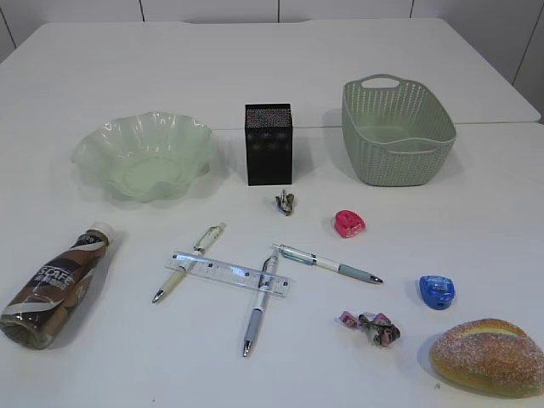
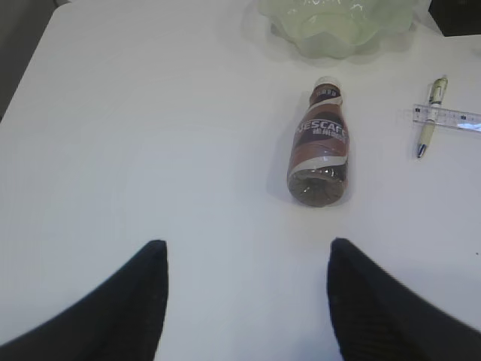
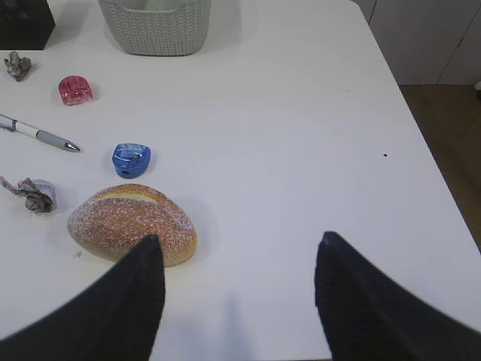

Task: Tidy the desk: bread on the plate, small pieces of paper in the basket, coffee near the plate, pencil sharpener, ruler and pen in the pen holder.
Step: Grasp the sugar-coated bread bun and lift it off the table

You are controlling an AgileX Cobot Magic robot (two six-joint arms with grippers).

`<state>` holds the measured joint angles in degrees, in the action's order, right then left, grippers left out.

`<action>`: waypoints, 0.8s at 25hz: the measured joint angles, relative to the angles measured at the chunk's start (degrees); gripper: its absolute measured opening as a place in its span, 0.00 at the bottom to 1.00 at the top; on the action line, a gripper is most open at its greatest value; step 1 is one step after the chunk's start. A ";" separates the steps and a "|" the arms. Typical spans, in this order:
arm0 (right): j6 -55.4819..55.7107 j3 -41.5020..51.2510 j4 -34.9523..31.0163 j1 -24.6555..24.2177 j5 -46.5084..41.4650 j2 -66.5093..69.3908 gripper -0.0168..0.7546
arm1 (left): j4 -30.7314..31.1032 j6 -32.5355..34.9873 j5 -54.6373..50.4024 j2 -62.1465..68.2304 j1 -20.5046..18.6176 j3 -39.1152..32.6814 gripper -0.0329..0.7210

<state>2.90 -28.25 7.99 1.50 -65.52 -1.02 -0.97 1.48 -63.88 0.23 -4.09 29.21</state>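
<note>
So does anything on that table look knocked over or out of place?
Yes. The coffee bottle lies on its side at the near left, cap on, nothing spilled. The ruler rests askew across two pens. Two crumpled paper wads lie loose, and the bread sits on the bare table.

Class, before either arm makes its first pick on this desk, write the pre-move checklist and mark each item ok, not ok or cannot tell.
1. Left gripper open and empty: ok.
2. Right gripper open and empty: ok.
3. Plate free to take the bread: ok.
4. Basket free of clutter: ok; only part of its floor shows.
5. Coffee standing upright: not ok, it lies on its side.
6. Ruler free to lift alone: not ok, it lies across two pens.
</note>
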 joint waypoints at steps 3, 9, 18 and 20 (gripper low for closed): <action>0.00 0.00 0.00 0.00 0.00 0.00 0.66 | 0.00 0.00 0.00 0.00 0.00 0.00 0.66; 0.00 0.00 0.00 0.00 0.00 0.00 0.66 | 0.00 0.00 0.00 0.00 0.00 0.00 0.66; 0.00 0.00 0.00 0.00 0.00 0.00 0.66 | 0.00 0.00 0.00 0.00 0.00 0.00 0.66; 0.00 0.00 -0.39 0.00 0.00 0.00 0.66 | 0.00 0.00 0.00 0.00 0.00 0.00 0.66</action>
<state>2.90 -28.25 7.60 1.50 -65.52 -1.02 -0.97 1.48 -63.88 0.23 -4.09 29.21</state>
